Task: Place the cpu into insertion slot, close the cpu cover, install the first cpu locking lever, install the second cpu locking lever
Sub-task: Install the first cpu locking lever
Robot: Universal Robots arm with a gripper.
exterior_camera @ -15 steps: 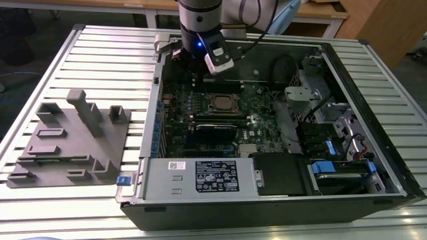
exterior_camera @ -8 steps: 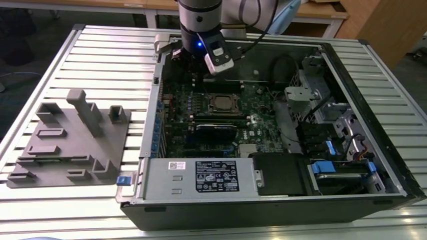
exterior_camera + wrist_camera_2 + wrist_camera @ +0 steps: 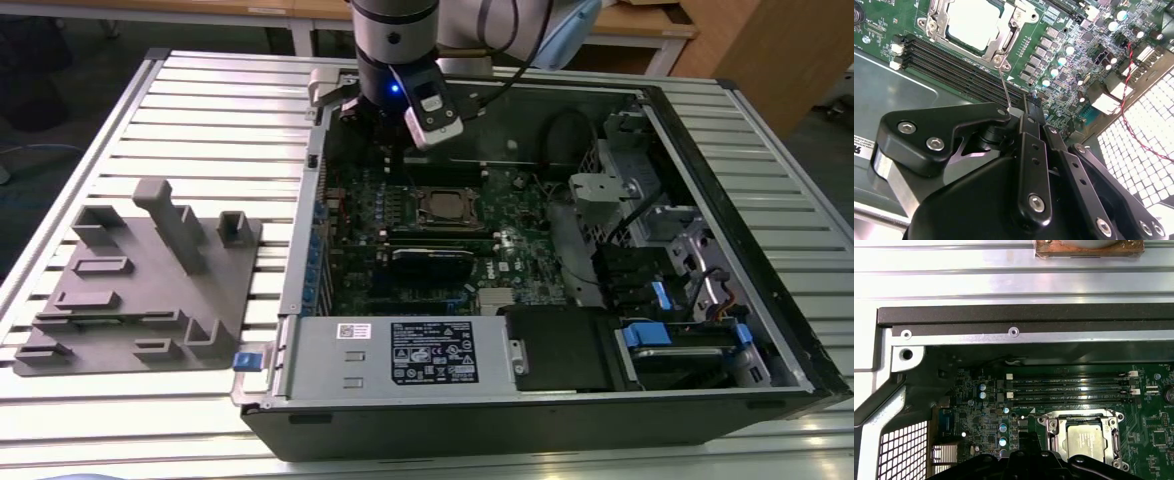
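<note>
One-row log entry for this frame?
cpu: in insertion slot | cpu cover: closed over cpu | locking lever: raised | gripper: shut at locking lever tip

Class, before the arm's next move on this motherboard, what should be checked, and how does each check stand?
1. The cpu sits in the insertion slot: ok.
2. The cpu cover lies closed over it: ok.
3. The locking lever is latched down: not ok, it stands up off the board.
4. The end effector meets the lever's tip: ok.
5. The lever is firmly gripped: cannot tell.
</note>
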